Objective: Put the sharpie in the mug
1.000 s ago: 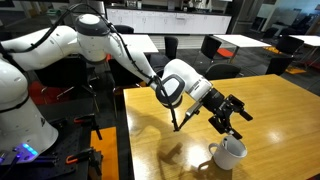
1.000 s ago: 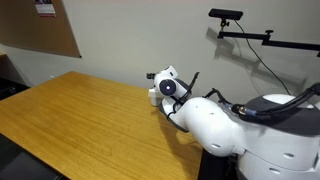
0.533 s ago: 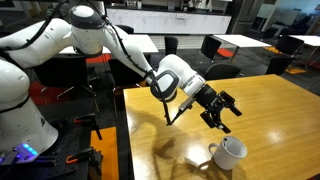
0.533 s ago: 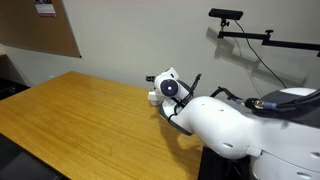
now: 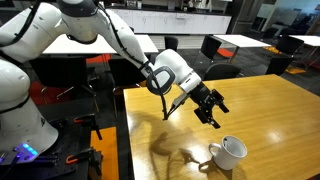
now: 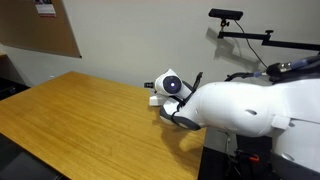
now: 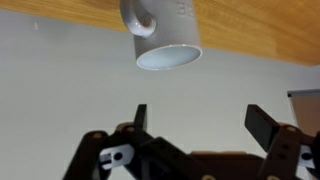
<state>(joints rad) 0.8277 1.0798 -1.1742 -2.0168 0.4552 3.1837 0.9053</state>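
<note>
A plain white ceramic mug with a looped handle stands upright near the edge of a light wooden table. Above and just beyond it hangs the white robot arm's black claw gripper, spread wide and empty in the wrist view. The sharpie cannot be made out. Black office chairs stand behind.

My tool hangs wide-jawed above the bench, clear of the mug; the air between them is free; bare wood lies round the mug; only the mug stands in my way.
</note>
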